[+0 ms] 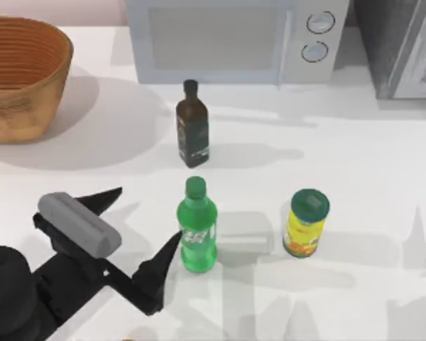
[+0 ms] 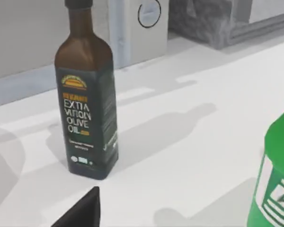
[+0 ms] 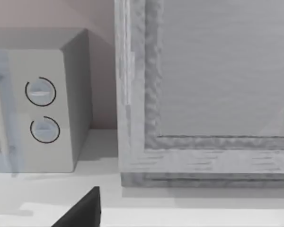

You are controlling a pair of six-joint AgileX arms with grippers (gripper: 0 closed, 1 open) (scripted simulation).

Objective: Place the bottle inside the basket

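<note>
Bottle [image 1: 197, 229], bright green with a green cap, is standing upright on the white table [image 1: 355, 163], and we are placing everything else by it. Behind it the dark olive oil bottle [image 1: 192, 126] is standing, with the microwave [image 1: 234, 39] farther back. To its right the yellow can [image 1: 307, 223] with a green lid is sitting. Far to its back left the wicker basket [image 1: 25, 74] is waiting. Our left gripper [image 1: 138, 220] is hovering just left of it with fingers spread wide, one fingertip [image 1: 172, 245] nearly touching its label
</note>
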